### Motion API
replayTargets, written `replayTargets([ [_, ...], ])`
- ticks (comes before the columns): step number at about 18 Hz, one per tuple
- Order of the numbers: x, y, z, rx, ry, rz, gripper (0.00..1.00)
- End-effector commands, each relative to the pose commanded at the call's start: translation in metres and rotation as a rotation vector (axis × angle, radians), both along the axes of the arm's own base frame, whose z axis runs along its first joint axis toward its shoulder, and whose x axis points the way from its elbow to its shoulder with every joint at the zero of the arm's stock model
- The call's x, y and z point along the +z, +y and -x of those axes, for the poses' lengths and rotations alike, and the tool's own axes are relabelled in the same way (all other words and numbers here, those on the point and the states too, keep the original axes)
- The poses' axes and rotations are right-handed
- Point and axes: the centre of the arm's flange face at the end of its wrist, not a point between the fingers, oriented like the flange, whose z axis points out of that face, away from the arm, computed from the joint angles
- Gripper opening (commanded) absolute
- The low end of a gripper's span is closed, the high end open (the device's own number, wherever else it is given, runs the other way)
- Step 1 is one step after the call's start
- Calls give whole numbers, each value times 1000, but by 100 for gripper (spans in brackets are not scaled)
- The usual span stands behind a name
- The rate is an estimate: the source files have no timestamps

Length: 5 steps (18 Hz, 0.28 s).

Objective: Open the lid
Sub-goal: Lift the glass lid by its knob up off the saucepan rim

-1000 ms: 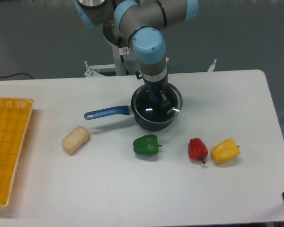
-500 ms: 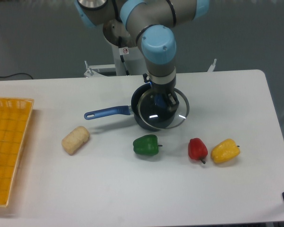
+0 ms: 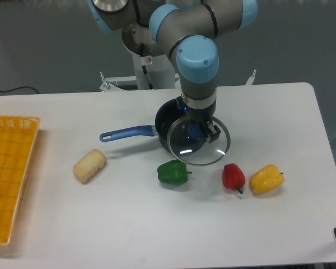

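The pincer (image 3: 197, 130) is gripping the blue knob of the lid (image 3: 200, 142), holding it clamped between both fingers. The lid is held in the air above the saucepan, offset to the right. A green pepper (image 3: 173, 172) is lying just below on the counter (image 3: 157, 224).

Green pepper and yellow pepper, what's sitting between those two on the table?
The red pepper lies between the green pepper and the yellow pepper, close beside the yellow one, as the fixed camera shows.
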Motion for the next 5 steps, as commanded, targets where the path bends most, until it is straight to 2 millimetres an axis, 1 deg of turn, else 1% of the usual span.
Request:
replayTargets([
  [1,-3,2,1,0,-2,2,52],
  [3,-4,6,4,8,-2,1,52],
  [5,-5,6,4,9,-3,0,52],
])
